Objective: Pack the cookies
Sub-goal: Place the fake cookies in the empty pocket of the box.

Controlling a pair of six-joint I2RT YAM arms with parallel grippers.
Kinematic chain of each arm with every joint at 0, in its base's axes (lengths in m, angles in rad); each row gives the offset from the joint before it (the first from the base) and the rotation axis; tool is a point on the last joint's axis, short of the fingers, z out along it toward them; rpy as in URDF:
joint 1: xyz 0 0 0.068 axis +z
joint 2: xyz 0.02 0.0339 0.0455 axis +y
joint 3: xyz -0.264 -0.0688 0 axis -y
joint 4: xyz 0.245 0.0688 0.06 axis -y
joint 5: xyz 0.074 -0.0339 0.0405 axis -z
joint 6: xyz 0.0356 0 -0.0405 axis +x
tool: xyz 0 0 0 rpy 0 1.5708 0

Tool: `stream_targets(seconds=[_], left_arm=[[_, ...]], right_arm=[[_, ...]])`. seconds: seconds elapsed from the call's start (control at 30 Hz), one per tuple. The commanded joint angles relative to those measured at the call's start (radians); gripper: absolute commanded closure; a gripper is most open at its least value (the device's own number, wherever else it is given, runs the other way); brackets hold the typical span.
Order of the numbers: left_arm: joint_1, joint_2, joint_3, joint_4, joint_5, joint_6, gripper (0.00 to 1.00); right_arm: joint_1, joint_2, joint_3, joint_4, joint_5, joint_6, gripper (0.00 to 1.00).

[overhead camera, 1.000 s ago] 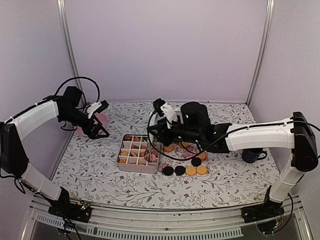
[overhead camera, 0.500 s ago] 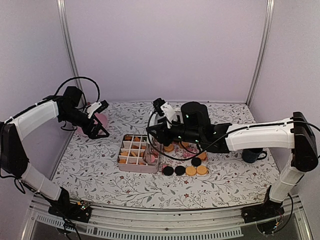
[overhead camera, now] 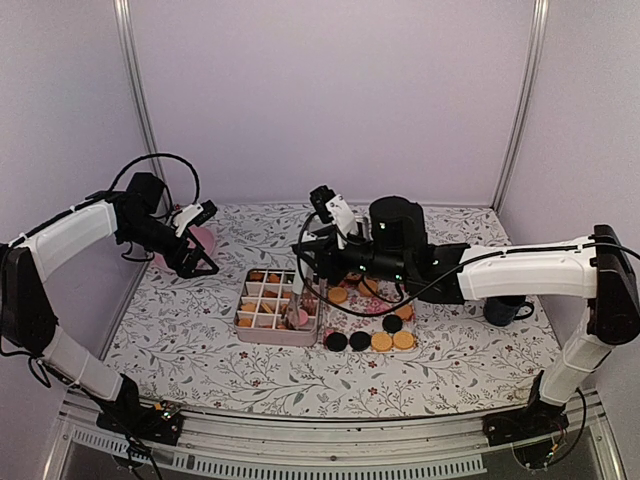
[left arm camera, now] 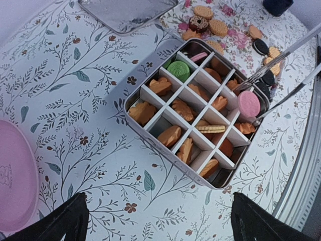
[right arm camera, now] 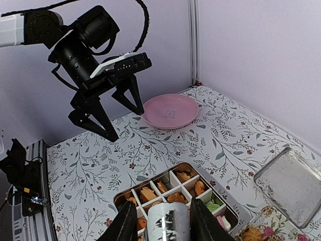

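Pink cookie between tips of tongs in right gripper.

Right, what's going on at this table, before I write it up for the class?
The right gripper holds tongs, which pinch a pink cookie over an edge compartment of the divided tin. Most compartments already hold cookies; more lie loose on the table beside it. The left gripper hangs open and empty near the pink plate.
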Motion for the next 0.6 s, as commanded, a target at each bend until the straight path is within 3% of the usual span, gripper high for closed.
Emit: stream_targets(seconds=[0.0,0.13,0.3,0.57], left_arm=[[0.007,-0.017,-0.009,0.009,0.004,0.000,0.01],[0.007,-0.017,-0.023,0.010,0.020,0.003,0.01],[-0.024,-0.011,-0.076,0.018,0.110,0.025,0.01],[-0.236,0.042,-0.135,0.132,0.108,0.001,0.01]], right_arm=[[0.005,-0.010,0.036,0.031,0.005,-0.005,0.67],[0.005,-0.004,0.035,0.028,0.009,-0.007,0.75],[0.005,-0.027,0.036,0.023,0.018,-0.024,0.75],[0.005,-0.041,0.036,0.002,0.019,-0.042,0.75]])
